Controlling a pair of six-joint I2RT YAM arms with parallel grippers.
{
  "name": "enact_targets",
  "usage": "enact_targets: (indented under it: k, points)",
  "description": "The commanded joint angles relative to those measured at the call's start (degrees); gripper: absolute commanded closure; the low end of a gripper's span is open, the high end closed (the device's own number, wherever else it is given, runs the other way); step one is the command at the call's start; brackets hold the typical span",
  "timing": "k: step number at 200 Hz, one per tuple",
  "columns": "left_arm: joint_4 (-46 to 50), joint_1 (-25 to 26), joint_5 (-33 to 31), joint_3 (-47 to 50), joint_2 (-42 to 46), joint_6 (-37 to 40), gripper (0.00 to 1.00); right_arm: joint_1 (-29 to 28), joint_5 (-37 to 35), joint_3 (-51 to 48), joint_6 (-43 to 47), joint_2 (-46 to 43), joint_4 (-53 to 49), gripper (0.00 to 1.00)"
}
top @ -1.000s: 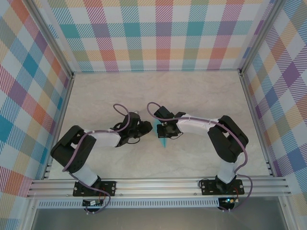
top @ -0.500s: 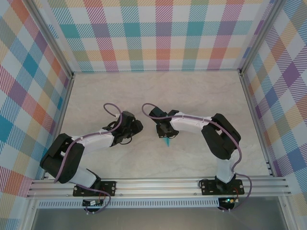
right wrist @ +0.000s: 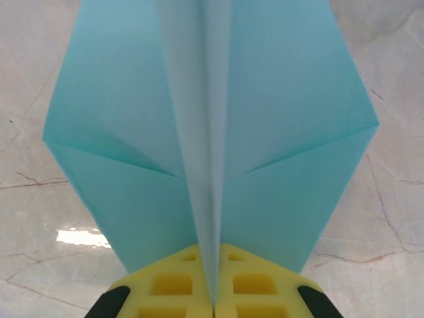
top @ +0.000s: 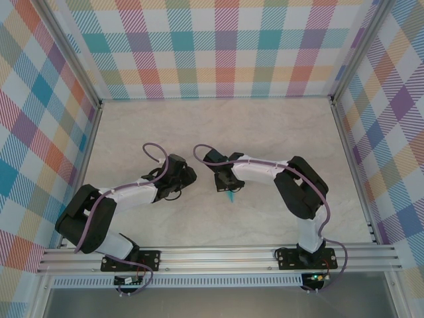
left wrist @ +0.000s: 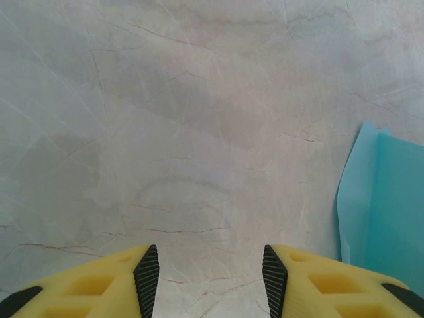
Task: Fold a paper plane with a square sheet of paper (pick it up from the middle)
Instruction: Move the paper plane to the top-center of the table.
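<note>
Right wrist view: the right claw (right wrist: pixel 213 291) is clenched on the centre crease of the paper plane (right wrist: pixel 285 132), and the light blue wings spread out to either side above the marble tabletop (right wrist: pixel 397 218). In the left wrist view the left claw (left wrist: pixel 211 278) is released, its yellow fingers (left wrist: pixel 318 285) apart over bare marble, with the plane's edge at the right. From the top external camera, the plane sits near the tabletop's middle, below the right claw.

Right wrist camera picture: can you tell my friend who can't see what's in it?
The yellow right gripper is shut on the centre fold of a light blue paper plane. Its wings spread to both sides above a pale marble table.
</note>
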State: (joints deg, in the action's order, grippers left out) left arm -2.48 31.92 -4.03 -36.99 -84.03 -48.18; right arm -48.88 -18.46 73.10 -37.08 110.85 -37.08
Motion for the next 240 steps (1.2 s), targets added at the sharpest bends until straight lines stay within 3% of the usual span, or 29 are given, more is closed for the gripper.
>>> enact_targets:
  k: [1, 24, 60, 88, 168, 240]
  points:
    - [3.7, -1.1, -2.5, 0.1, 2.6, 1.5, 0.5, -0.3, -3.2, 3.4, 1.4, -1.2, -1.8, 0.96]
    - [7.0, -1.8, -4.6, 0.1, 4.7, 1.9, 0.45, 1.4, -3.6, 7.4, 4.0, -0.5, -1.6, 0.96]
    - [13.2, -2.7, -8.9, 0.6, 9.1, 2.7, 0.28, 4.9, -2.4, 14.7, 8.3, 4.6, 0.7, 0.96]
    - [17.1, -3.0, -11.3, 0.5, 11.9, 4.2, 0.19, 7.0, -1.6, 20.8, 10.6, 9.4, 2.1, 0.95]
    - [21.9, -3.0, -13.6, 0.4, 14.4, 6.7, 0.09, 9.3, 3.5, 34.1, 14.5, 22.0, 1.8, 0.93]
    - [22.3, -3.0, -14.1, -0.5, 12.7, 7.6, 0.02, 9.3, 5.8, 39.3, 13.0, 26.4, -2.3, 0.88]
